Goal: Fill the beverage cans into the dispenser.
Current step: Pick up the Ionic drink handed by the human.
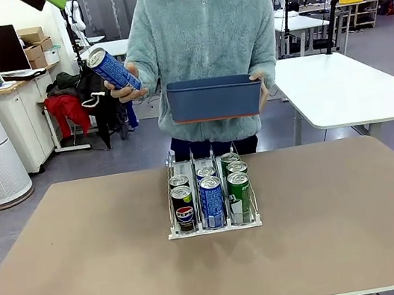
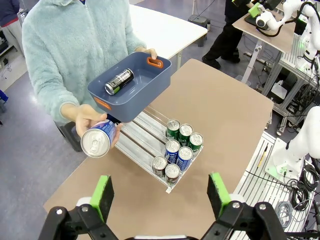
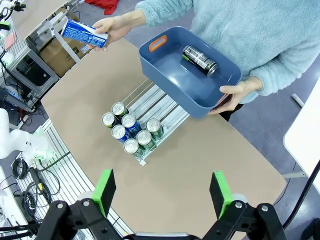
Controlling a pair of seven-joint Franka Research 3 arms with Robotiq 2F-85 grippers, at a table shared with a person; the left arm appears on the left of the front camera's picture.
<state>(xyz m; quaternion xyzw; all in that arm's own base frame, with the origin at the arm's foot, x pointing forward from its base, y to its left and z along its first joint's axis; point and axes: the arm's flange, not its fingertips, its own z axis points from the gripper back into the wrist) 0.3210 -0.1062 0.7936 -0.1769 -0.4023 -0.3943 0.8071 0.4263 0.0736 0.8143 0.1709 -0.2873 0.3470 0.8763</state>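
Cans point(image 1: 211, 202): seven in dispenser point(image 1: 214, 229); one in hand point(image 1: 125, 91); one, perhaps black, in bin point(image 1: 215, 99).

the beverage cans point(image 1: 212, 199) are glossy printed metal with bare silver tops. the dispenser point(image 2: 142, 137) looks like clear, shiny plastic with thin white dividers. the blue bin point(image 1: 215, 99) is smooth matt plastic. the tabletop point(image 1: 89, 271) is matt tan. the person's jacket point(image 1: 197, 34) is fuzzy fleece cloth.
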